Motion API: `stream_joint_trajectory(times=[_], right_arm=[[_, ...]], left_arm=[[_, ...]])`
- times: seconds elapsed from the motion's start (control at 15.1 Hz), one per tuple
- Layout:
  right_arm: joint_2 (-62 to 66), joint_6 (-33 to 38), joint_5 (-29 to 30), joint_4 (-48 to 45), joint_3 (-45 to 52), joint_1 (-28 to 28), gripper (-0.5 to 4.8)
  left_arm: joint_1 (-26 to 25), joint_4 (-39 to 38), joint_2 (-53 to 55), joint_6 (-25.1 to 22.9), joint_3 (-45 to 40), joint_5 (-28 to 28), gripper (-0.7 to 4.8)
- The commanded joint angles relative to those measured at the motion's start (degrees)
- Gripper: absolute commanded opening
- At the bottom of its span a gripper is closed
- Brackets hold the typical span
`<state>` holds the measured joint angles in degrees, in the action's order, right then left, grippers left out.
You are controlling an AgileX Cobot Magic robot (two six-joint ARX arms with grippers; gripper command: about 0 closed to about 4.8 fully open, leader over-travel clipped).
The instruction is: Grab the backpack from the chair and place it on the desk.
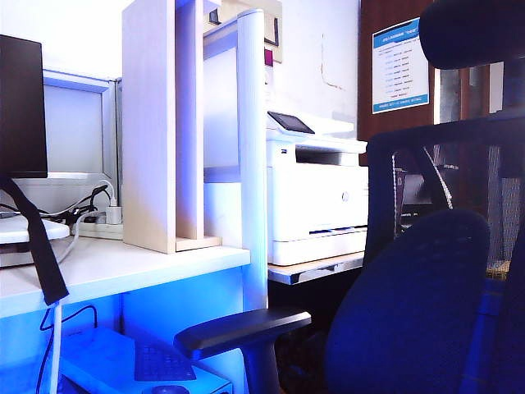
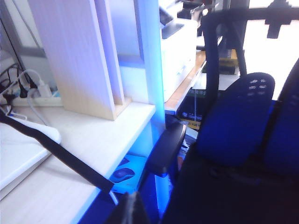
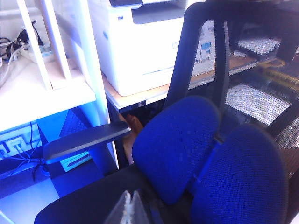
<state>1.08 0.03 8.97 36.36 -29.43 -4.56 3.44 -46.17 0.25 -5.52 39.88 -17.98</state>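
Left pincer and right pincer are both pressed closed on nothing, poised above the black mesh-backed office chair, whose seat is bare. Of the dark fabric backpack only a black strap shows, draped over the long white desk. Judging placement done, withdraw clear without snagging that strap

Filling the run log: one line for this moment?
backpack strap on desk | chair seat bare | left gripper shut | right gripper shut
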Motion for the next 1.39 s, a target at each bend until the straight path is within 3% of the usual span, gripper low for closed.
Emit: stream_joint_trajectory(times=[0.07,0.53,0.99,1.12,1.39], right_arm=[[0.04,-0.09,-0.33,-1.01,-0.11,0.0,-0.08],[0.07,-0.09,-0.26,-1.99,0.35,-0.02,-0.08],[0.09,3.23,-0.11,-11.02,6.67,-0.09,-0.08],[0.09,7.32,-0.11,-18.18,13.49,-0.11,-0.08],[0.04,6.29,-0.57,-22.03,21.86,-0.09,-0.08]], left_arm=[[-0.02,7.91,0.0,4.37,-6.27,3.78,-0.06],[-0.02,23.3,0.0,11.87,-19.8,11.72,-0.06],[0.0,33.18,-0.02,12.22,-32.17,13.25,-0.06],[0.0,33.64,-0.02,12.22,-34.91,13.25,-0.06],[-0.02,37.86,-0.02,11.56,-38.4,13.27,-0.06]])
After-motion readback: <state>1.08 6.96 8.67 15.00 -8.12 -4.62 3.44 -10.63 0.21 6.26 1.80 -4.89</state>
